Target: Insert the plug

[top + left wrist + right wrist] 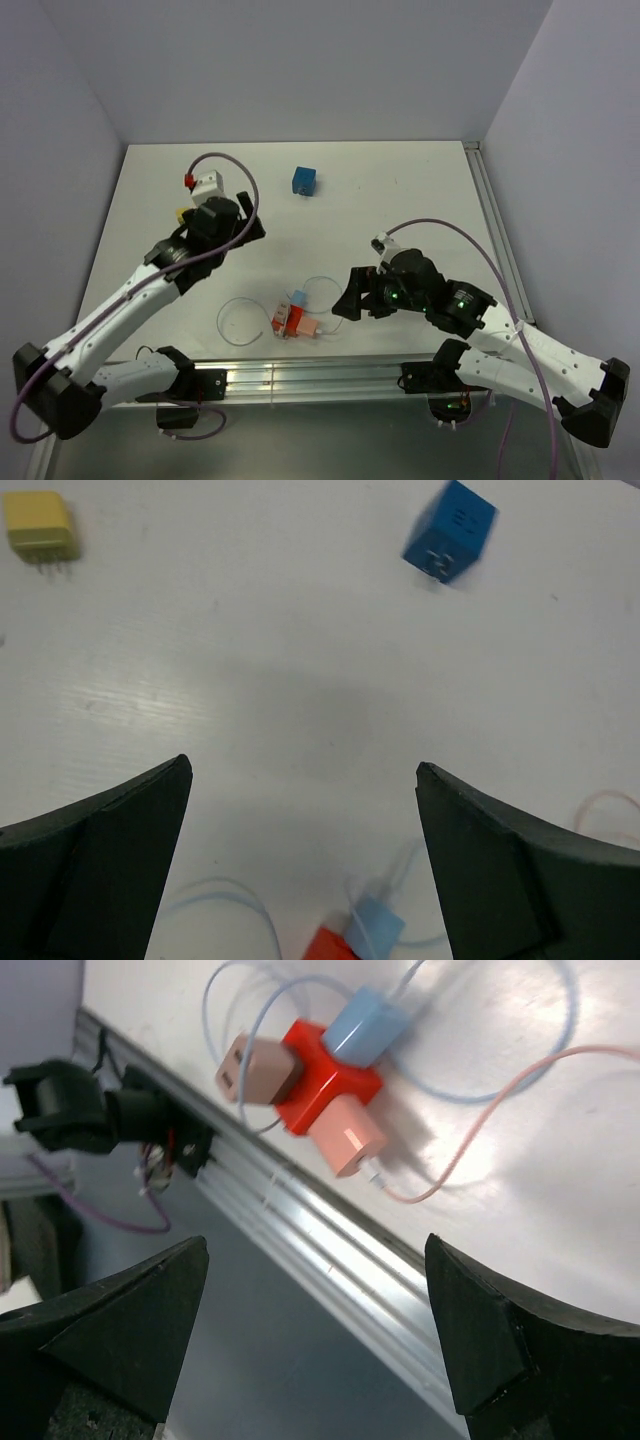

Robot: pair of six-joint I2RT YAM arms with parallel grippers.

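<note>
A yellow plug [40, 527] lies prongs-down-frame on the white table, and in the top view it [181, 213] peeks out beside my left gripper [238, 222]. That left gripper [303, 767] hangs open over bare table, holding nothing. Near the front edge sits a red socket cube [292, 318] with a light-blue plug [299, 299] and pink plugs [307, 327] in it. In the right wrist view the red socket cube [325, 1075] lies ahead of my right gripper [315, 1243]. In the top view the right gripper [345, 295] stands open just right of the cube, with nothing between its fingers.
A blue cube [304, 181] rests at the back middle of the table. Thin cable loops [238, 322] trail left of the socket cube. An aluminium rail [300, 378] runs along the table's near edge, and grey walls close in the left, back and right.
</note>
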